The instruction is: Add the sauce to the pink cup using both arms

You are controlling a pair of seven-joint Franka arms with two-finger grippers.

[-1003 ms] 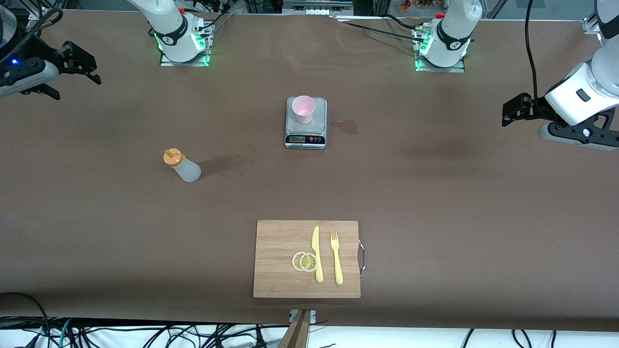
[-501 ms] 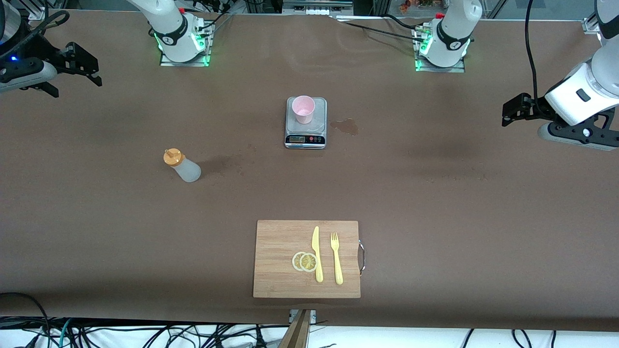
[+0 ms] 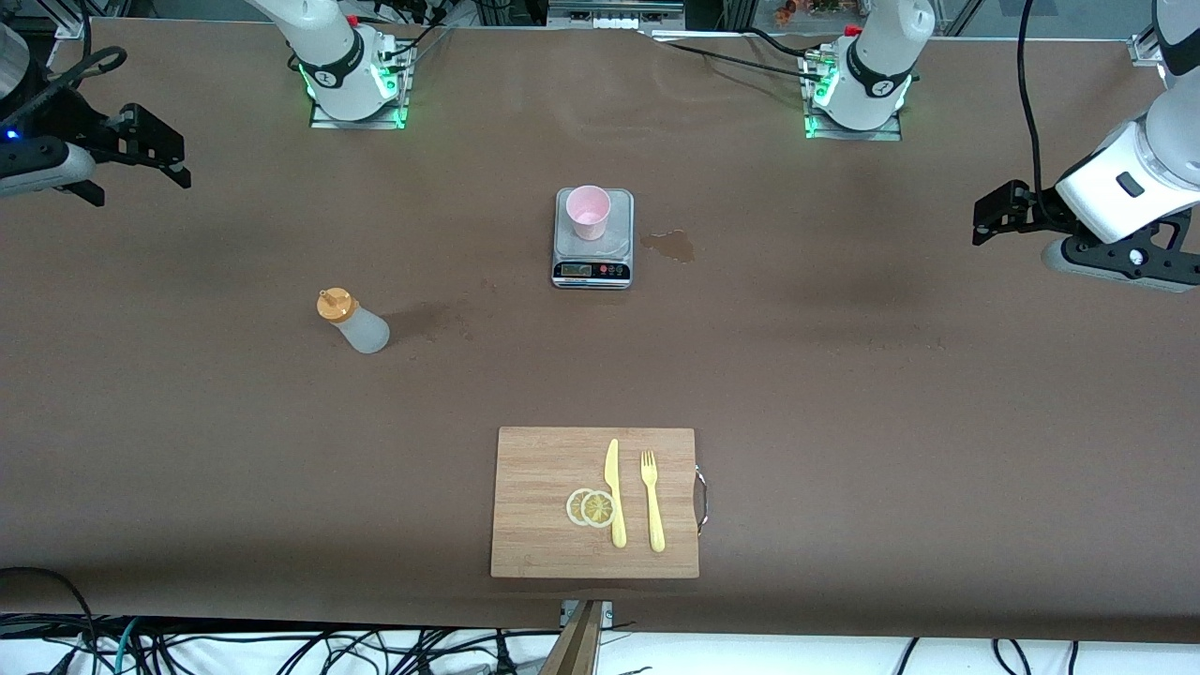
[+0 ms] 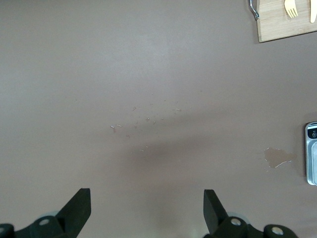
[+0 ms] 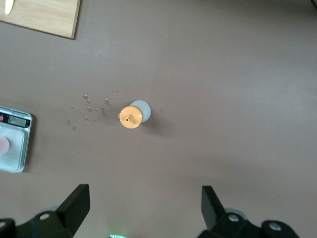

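Note:
The sauce bottle (image 3: 356, 325), translucent whitish with an orange nozzle cap, stands on the brown table, nearer the front camera than the pink cup and toward the right arm's end. The right wrist view shows it from above (image 5: 132, 114). The pink cup (image 3: 589, 212) stands upright on a small silver kitchen scale (image 3: 592, 258) at mid-table. My right gripper (image 3: 173, 157) is open and empty, raised over the right arm's end of the table, well apart from the bottle. My left gripper (image 3: 982, 218) is open and empty, raised over the left arm's end.
A wooden cutting board (image 3: 534, 544) with a yellow knife (image 3: 614, 492), a yellow fork (image 3: 652, 502) and lemon slices (image 3: 591, 507) lies near the front edge. A wet stain (image 3: 669, 245) lies beside the scale, droplets beside the bottle (image 5: 89, 111).
My right gripper has shifted slightly toward the front camera. The left arm, bottle and cup have not moved.

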